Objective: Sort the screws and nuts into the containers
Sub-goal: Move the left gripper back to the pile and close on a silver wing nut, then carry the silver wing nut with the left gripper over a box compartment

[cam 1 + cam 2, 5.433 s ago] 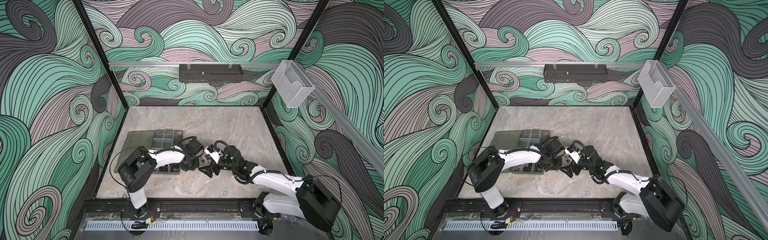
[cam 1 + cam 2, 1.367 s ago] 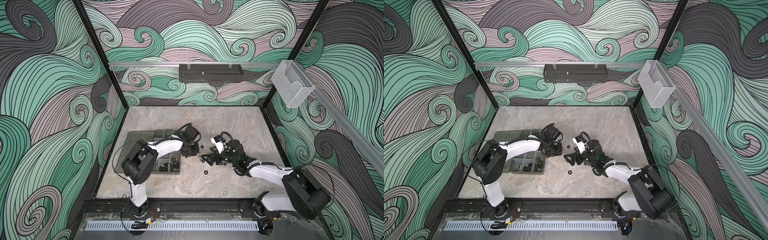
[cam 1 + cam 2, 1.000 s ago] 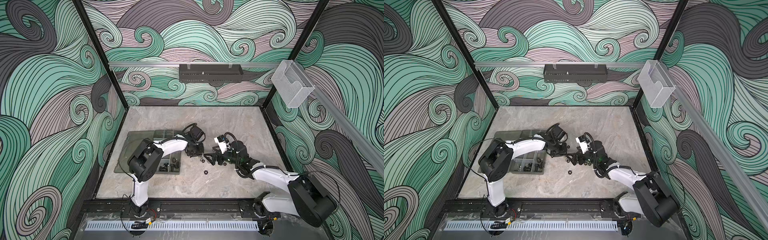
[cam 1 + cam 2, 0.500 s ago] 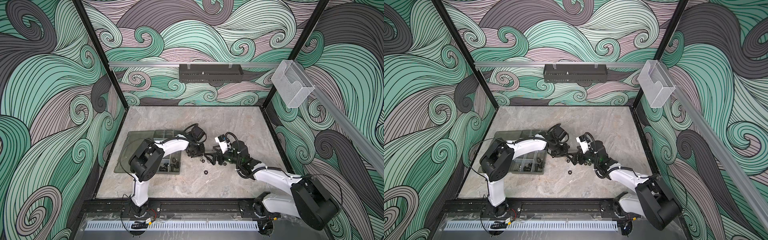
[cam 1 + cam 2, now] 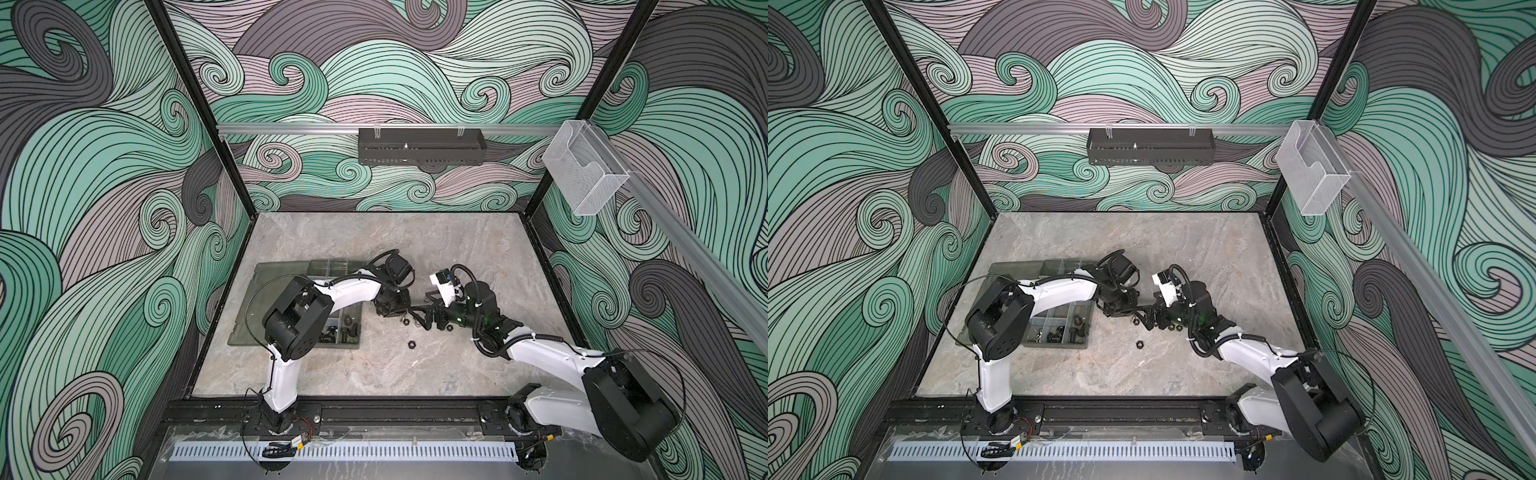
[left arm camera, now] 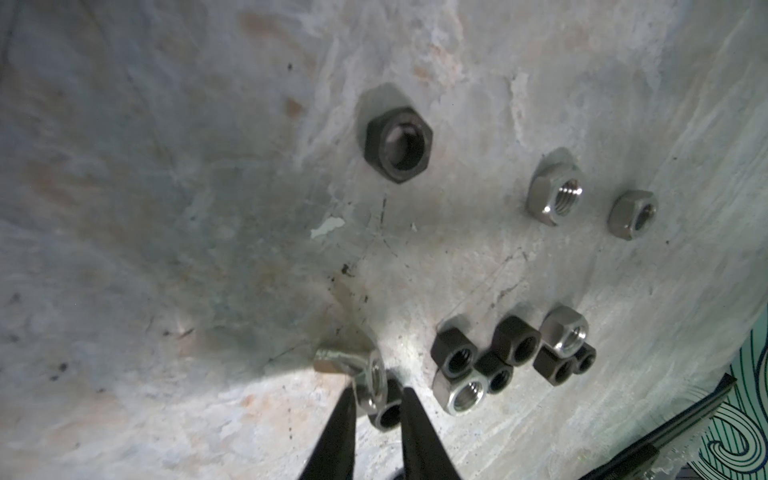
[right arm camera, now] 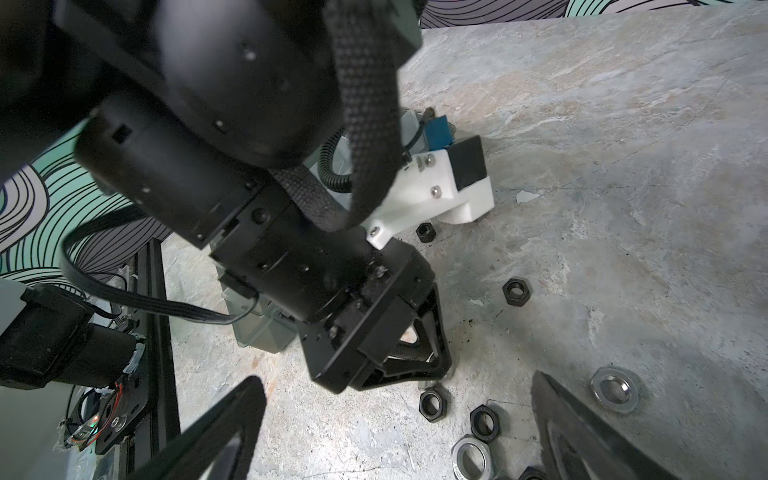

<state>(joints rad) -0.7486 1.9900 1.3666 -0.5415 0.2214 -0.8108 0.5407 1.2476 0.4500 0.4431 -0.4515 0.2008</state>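
Left gripper [image 6: 376,395] seemingly pinches a silver wing nut [image 6: 368,380] (black nut [image 6: 388,415] beside); right gripper [image 7: 395,380] gapes wide.

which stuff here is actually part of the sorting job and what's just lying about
Job:
loose nuts
wing nut
organizer box

Lying about:
black wall tray
clear wall holder
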